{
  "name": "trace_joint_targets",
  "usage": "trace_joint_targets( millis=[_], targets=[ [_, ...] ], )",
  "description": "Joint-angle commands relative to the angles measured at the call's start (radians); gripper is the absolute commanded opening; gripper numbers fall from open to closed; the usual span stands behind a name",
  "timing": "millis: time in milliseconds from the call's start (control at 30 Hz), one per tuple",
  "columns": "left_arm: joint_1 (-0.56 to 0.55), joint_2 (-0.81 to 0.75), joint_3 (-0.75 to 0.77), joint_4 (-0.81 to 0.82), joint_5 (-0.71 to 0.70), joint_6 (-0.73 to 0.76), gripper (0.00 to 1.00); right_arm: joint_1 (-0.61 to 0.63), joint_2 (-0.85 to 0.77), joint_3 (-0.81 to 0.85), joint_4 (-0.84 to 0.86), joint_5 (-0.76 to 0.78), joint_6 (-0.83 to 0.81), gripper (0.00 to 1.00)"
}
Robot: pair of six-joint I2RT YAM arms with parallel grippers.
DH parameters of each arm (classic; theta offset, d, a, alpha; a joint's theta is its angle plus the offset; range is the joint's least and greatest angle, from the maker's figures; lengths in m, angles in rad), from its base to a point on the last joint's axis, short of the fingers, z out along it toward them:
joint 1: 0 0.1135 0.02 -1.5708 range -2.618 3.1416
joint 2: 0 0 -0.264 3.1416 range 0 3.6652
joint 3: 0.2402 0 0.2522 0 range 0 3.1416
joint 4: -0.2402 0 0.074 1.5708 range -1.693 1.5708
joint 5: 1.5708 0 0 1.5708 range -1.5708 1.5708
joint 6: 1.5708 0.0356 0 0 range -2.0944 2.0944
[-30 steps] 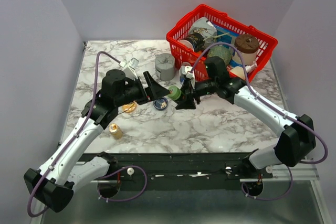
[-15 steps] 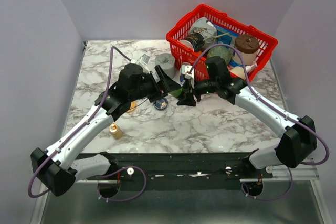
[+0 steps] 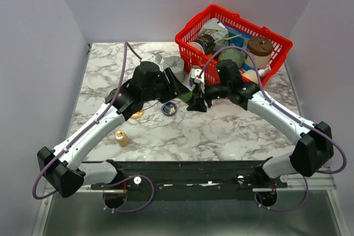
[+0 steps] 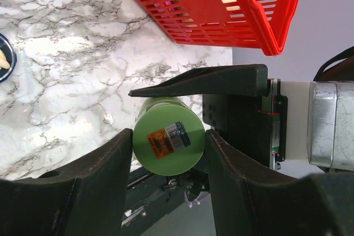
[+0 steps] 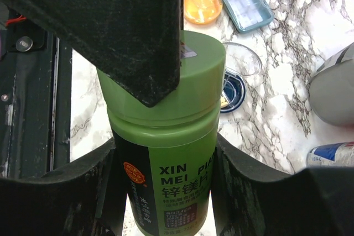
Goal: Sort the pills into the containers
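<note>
Right gripper [image 5: 165, 192] clasping green bottle [image 5: 163, 153], left gripper [image 4: 168, 136] pinching cap [image 4: 166, 161]

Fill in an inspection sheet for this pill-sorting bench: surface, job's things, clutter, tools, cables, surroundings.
Surface: marble table, white with grey veins.
Job's things: orange dish and dark blue dish on the table; green bottle between both tools, cap on.
Clutter: red basket holding containers; grey block; teal tray; clear lid; small gold bottle.
Tools: right tool grips the bottle's body; left tool has a finger against each side of the cap.
Cables: purple cable loops along each arm.
Surroundings: plain pale walls.
</note>
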Motion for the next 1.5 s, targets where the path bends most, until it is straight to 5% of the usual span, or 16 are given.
trace_joint_targets(
  millis=[0, 300, 533, 667, 833, 1200, 1467],
  targets=[
    [-0.012, 0.022, 0.013, -0.041, 0.024, 0.071, 0.52, 0.005, 0.0, 0.006, 0.018, -0.023, -0.006, 0.17],
    [0.083, -0.01, -0.135, 0.166, 0.424, 0.266, 0.17, 0.005, 0.023, 0.024, -0.017, -0.275, 0.041, 0.17],
    [0.122, -0.027, -0.119, 0.133, 0.717, 0.548, 0.17, 0.003, 0.096, 0.044, 0.033, -0.531, 0.208, 0.16],
    [0.128, -0.006, -0.064, -0.055, 0.782, 0.741, 0.23, 0.003, 0.112, -0.009, 0.206, -0.661, 0.4, 0.16],
    [0.149, -0.001, -0.017, -0.142, 0.753, 0.846, 0.47, 0.003, 0.102, -0.045, 0.359, -0.679, 0.546, 0.16],
    [0.242, -0.119, -0.074, 0.165, 0.661, 0.504, 0.99, 0.003, 0.073, 0.02, 0.091, -0.499, 0.269, 0.15],
    [0.26, -0.266, -0.14, 0.194, 0.471, 0.257, 0.99, 0.005, 0.015, 0.037, -0.008, -0.25, 0.086, 0.15]
  ],
)
